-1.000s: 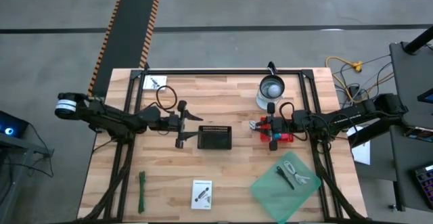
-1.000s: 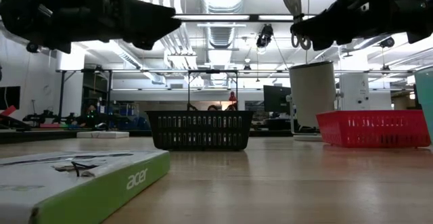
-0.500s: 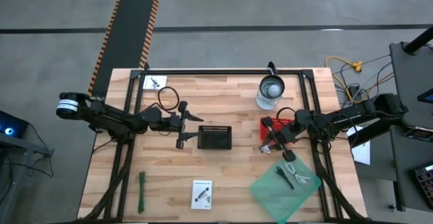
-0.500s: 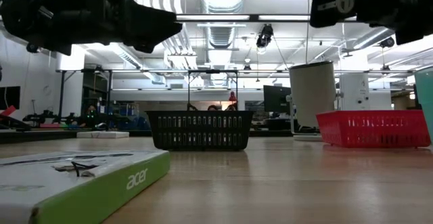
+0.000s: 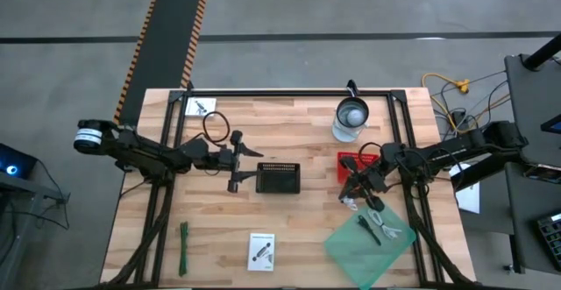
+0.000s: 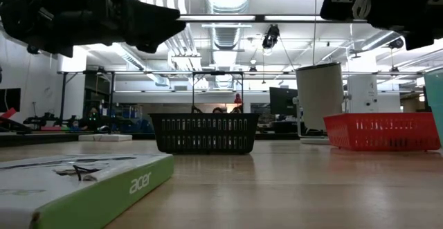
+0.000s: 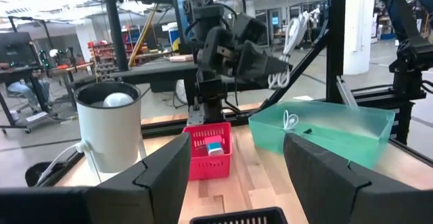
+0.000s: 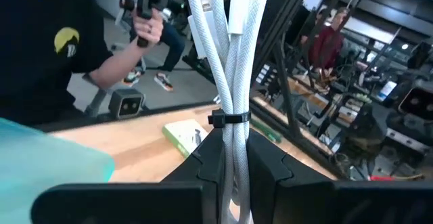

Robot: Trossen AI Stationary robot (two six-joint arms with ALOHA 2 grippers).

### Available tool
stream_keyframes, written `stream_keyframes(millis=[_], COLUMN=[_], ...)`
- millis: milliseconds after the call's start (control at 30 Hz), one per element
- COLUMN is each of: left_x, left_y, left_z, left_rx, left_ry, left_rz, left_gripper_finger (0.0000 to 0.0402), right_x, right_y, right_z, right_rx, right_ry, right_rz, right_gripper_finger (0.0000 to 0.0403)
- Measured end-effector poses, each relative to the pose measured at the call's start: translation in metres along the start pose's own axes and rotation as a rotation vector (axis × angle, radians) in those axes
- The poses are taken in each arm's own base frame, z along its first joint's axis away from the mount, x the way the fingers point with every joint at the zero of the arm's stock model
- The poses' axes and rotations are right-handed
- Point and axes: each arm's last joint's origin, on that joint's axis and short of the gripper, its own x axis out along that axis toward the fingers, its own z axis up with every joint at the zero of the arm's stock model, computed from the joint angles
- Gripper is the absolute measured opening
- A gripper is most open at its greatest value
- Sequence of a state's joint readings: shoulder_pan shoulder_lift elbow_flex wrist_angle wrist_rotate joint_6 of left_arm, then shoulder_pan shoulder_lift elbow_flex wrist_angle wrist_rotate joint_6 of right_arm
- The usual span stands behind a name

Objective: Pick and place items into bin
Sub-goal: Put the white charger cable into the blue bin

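Right wrist view: the right gripper's (image 8: 230,176) jaws are clamped on a bundle of white cable (image 8: 226,61), which runs away from the fingers, its strands cinched by a dark tie. Beyond it are the wooden tabletop, a green-edged box and a person in a dark shirt.

In the high view, the right gripper (image 5: 358,187) hangs just off the red basket (image 5: 348,160), near the tabletop's right edge, with the cable (image 5: 352,200) dangling beneath it. A second ago this gripper was over the red basket; it has since swung out towards the front-right corner, where a translucent green bin (image 5: 351,246) holds another white cable (image 5: 388,229) and a dark stick (image 5: 368,229). That suggests the cable has been lifted clear and is being held and turned in the air.

The left gripper (image 5: 238,163) waits with jaws open beside the left end of the black basket (image 5: 278,177) at the tabletop's centre, unmoved over the last second.

Still out along the front edge are a green strip (image 5: 184,248) near the left corner and a white card (image 5: 261,250) near the middle.
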State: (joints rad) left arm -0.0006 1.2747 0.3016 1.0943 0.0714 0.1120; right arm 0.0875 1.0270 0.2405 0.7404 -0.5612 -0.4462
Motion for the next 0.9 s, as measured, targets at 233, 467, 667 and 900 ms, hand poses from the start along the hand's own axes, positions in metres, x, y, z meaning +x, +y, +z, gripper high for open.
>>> stream_keyframes(millis=[233, 467, 667, 900], left_x=[-0.001, -0.001, -0.001, -0.001], left_y=[0.0, 0.0, 0.0, 0.0], left_z=[-0.001, -0.003, -0.003, -0.003], left_rx=[-0.039, -0.074, -0.073, -0.052], left_ry=[0.002, 0.012, 0.012, 0.011], left_rz=[-0.001, -0.002, -0.001, -0.001], left_gripper_finger=[0.0219, 0.0219, 0.0219, 0.0219], right_x=[0.002, 0.002, 0.0, -0.004], right_y=[0.0, -0.006, -0.012, -0.019], right_z=[-0.004, 0.0, -0.002, -0.006], right_rx=[0.002, 0.052, 0.159, 0.275], right_ry=[0.014, 0.008, 0.08, 0.146], right_rz=[0.004, -0.135, -0.375, -0.672], right_gripper_finger=[0.0029, 0.0029, 0.0029, 0.0029])
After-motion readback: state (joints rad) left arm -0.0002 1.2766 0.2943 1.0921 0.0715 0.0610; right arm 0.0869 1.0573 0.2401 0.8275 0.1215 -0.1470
